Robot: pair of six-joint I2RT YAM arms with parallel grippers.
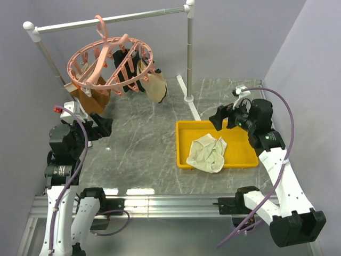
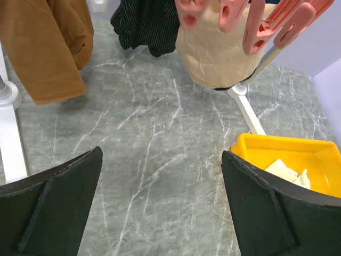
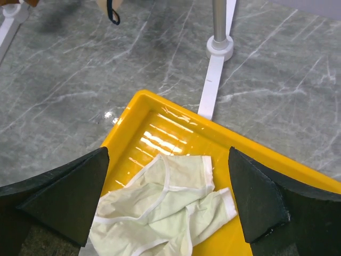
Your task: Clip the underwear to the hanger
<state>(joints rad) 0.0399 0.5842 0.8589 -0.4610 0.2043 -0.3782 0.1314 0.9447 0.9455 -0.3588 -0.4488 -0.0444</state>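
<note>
The pale cream underwear [image 1: 209, 152] lies crumpled in the yellow tray [image 1: 240, 157], spilling over its near left edge; it also shows in the right wrist view [image 3: 165, 208]. The salmon-pink round hanger [image 1: 109, 61] hangs by its hook from the white rail, with brown, black and tan garments clipped to it. My right gripper [image 1: 219, 118] is open and empty, above the tray's far edge; in its wrist view [image 3: 168, 205] the underwear lies below its spread fingers. My left gripper [image 1: 105, 126] is open and empty at the left, over bare marble [image 2: 160, 160].
The white-and-grey rail [image 1: 106, 20] stands at the back on two posts, its right post and foot [image 1: 189, 98] just beyond the tray. A brown garment [image 2: 48, 48], a black one [image 2: 146, 24] and a tan one [image 2: 218, 53] hang low over the table.
</note>
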